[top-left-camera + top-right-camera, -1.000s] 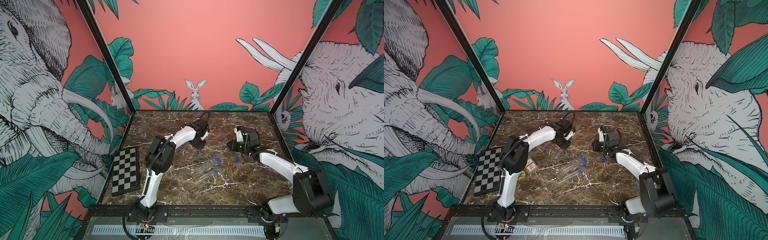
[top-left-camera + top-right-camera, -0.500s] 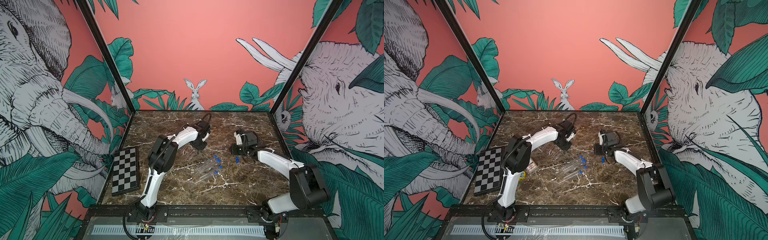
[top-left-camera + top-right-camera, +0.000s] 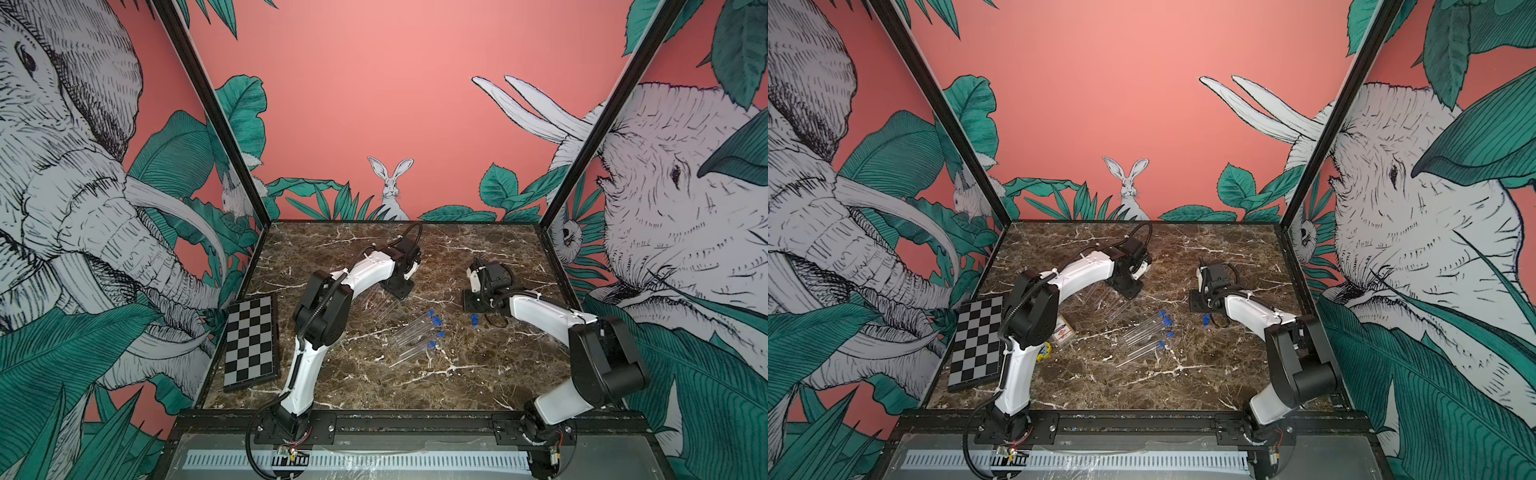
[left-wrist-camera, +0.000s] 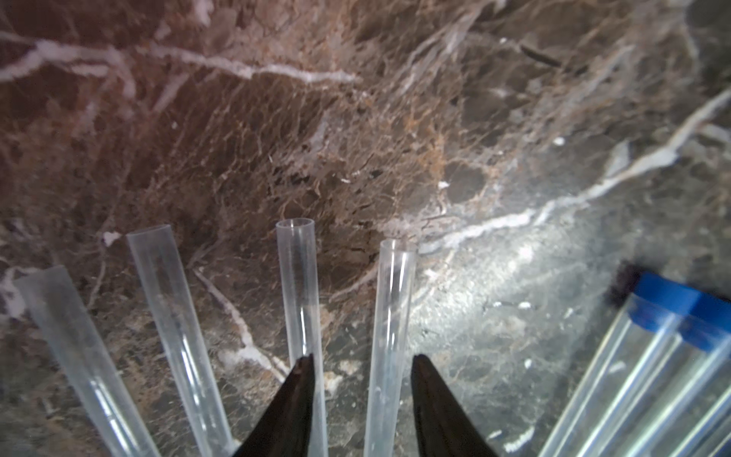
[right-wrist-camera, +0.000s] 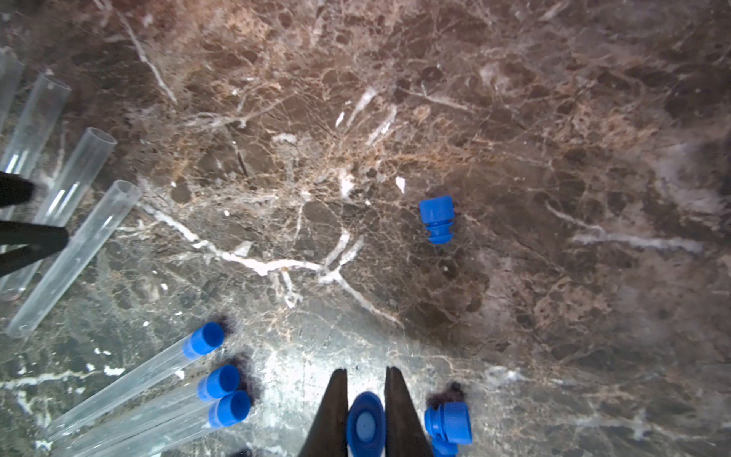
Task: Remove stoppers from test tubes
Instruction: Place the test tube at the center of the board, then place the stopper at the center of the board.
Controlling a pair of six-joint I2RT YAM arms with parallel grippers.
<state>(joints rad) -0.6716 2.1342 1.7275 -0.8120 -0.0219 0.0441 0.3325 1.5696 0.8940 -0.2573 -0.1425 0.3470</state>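
Several open test tubes [image 4: 298, 277] lie fanned on the marble. My left gripper [image 4: 362, 358] stands open low over them, with one test tube [image 4: 393, 300] lying between its jaws; in both top views it sits at the middle back [image 3: 399, 289] [image 3: 1129, 289]. My right gripper [image 5: 366, 372] is shut on a blue stopper [image 5: 366, 423], right of centre in a top view [image 3: 473, 299]. Loose stoppers lie beside it [image 5: 449, 423] and ahead of it [image 5: 437, 217]. Several stoppered test tubes [image 3: 415, 336] lie mid-table, blue stoppers [image 5: 219, 382] still in them.
A black-and-grey chessboard [image 3: 251, 340] lies along the left edge. A flat clear card case [image 3: 1064, 332] and a small yellow thing [image 3: 1044, 351] sit beside the left arm's elbow. Painted walls close in the marble table [image 3: 478, 386] on three sides.
My left gripper's jaws have parted from shut, and the tube now lies loose between them. My right arm has shifted only slightly and keeps its grip on the stopper.
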